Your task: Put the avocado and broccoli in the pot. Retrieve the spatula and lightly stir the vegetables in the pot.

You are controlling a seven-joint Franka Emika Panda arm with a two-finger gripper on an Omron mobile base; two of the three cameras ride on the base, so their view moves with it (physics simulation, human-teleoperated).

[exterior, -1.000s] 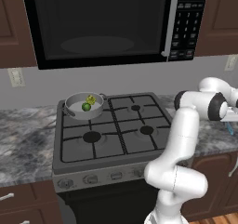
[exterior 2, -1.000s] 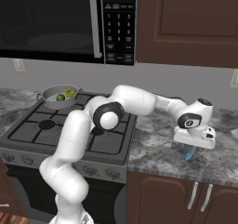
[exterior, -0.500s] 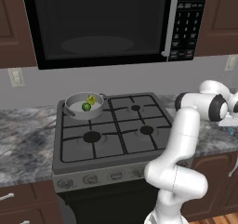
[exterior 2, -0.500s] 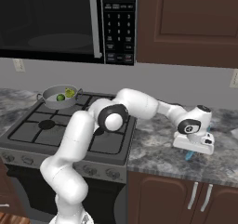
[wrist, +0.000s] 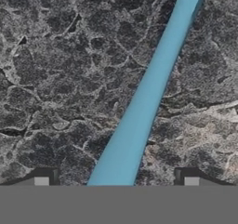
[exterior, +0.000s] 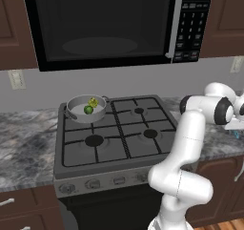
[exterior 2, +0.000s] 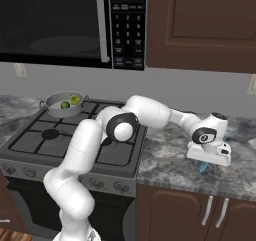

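My end effector (wrist: 116, 181) hangs w/ jaws spread wide over the spatula (wrist: 148, 95), handle running btwn the tips, flat on the speckled worktop (wrist: 56, 79). Far upper left of right base view: pot (exterior 2: 52, 108) on stove's (exterior 2: 30, 140) back burner, holding avocado (exterior 2: 65, 105) & broccoli (exterior 2: 75, 100).

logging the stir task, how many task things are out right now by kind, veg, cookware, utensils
vegetables: 2, the avocado and the broccoli, both in the pot
cookware: 1, the pot on the stove's back left burner
utensils: 1, the spatula lying on the counter between the open fingers of the gripper
total: 4
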